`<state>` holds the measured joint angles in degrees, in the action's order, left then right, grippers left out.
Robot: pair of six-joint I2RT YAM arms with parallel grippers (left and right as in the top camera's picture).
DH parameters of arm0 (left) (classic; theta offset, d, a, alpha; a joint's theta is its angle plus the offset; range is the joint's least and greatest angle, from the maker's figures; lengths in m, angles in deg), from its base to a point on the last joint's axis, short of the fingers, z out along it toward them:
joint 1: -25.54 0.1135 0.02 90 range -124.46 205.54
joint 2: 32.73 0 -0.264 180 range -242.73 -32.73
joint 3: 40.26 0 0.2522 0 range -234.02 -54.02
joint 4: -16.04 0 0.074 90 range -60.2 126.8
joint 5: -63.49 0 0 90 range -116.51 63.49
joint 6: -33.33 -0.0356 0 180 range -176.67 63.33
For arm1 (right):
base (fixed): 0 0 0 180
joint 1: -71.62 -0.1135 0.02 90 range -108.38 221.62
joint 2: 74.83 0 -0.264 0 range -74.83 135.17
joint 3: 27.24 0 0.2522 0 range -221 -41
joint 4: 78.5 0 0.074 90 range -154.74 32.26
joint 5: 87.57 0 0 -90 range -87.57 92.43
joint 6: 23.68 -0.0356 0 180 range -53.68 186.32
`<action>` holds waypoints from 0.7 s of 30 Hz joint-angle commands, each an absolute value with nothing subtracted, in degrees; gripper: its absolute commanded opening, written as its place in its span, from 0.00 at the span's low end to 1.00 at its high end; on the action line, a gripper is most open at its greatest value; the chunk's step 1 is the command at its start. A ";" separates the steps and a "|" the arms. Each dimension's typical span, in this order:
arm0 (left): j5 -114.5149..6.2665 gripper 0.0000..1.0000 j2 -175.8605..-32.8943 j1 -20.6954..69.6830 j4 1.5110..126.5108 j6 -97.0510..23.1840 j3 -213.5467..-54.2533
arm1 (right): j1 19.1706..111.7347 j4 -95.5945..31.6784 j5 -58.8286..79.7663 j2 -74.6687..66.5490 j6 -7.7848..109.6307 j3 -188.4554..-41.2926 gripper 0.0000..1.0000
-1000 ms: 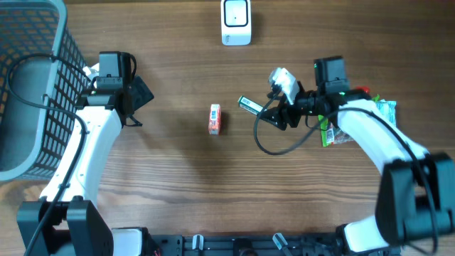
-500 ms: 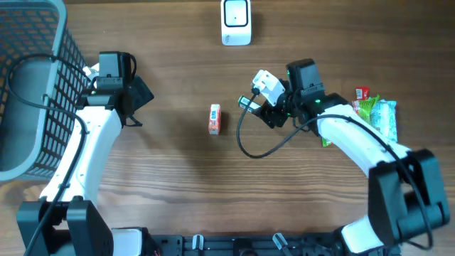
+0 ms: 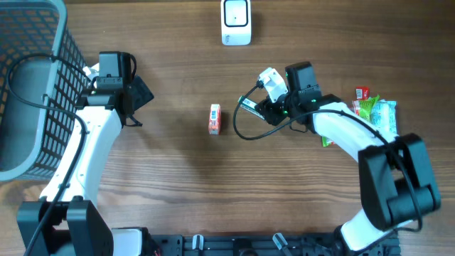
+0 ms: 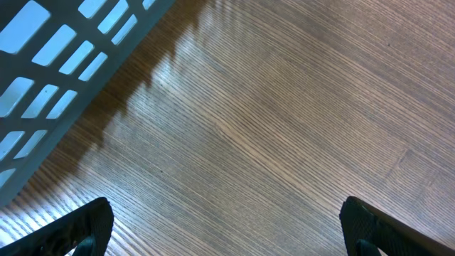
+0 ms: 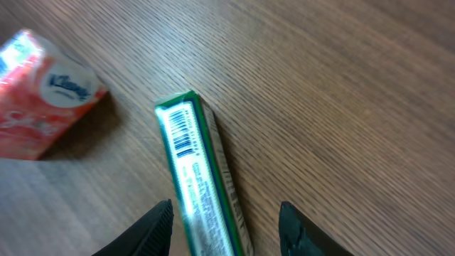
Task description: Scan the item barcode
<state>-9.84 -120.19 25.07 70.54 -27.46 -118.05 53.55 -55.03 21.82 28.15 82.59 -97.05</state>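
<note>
Right arm has swung leftward over the tabletop [image 3: 178,185] since the earlier overhead frame, away from the heap of snack packets [image 3: 373,114] and up to the slim green pack [image 3: 249,107]. That pack has not shifted: it lies flat near the middle, well apart from the white scanner [image 3: 235,21] at the far edge and near the orange tissue packet [image 3: 214,119].

In the right wrist view the right fingers [image 5: 153,227] stand astride the pack's near end. They are drawn partly in but not clamped, since bare wood shows between the pack and one finger. The left fingers [image 4: 85,224] are spread wide over bare wood beside the basket [image 3: 28,85], holding nothing.

The pack looks like light, stiff card, long and narrow, with a glossy wrap that may slip under a loose pinch. Its barcode [image 5: 183,131] faces up at the far end, so the sensible hold is across the two long sides at the near end, leaving the code uncovered. A light squeeze should do, as hard pressure could dent the card
</note>
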 commanded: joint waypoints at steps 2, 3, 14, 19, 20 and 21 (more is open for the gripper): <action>-9.08 1.00 -120.45 25.29 70.38 -27.94 -118.10 | 53.57 -55.66 22.59 30.59 81.30 -97.14 0.49; -9.08 1.00 -120.45 25.29 70.38 -27.94 -118.10 | 53.57 -55.20 22.61 30.51 81.24 -97.14 0.49; -9.08 1.00 -120.45 25.29 70.38 -27.94 -118.10 | 53.57 -52.06 24.95 29.94 81.17 -97.14 0.36; -9.08 1.00 -120.45 25.29 70.38 -27.94 -118.10 | 53.57 -51.99 22.76 29.94 81.15 -97.14 0.36; -9.08 1.00 -120.45 25.29 70.38 -27.94 -118.10 | 53.57 -51.82 22.79 29.94 81.13 -97.14 0.38; -9.08 1.00 -120.45 25.29 70.38 -27.94 -118.10 | 53.57 -51.44 22.79 29.94 81.15 -97.12 0.40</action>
<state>-9.84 -120.19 25.07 70.54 -27.46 -118.05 53.55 -51.92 23.31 30.07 81.52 -97.05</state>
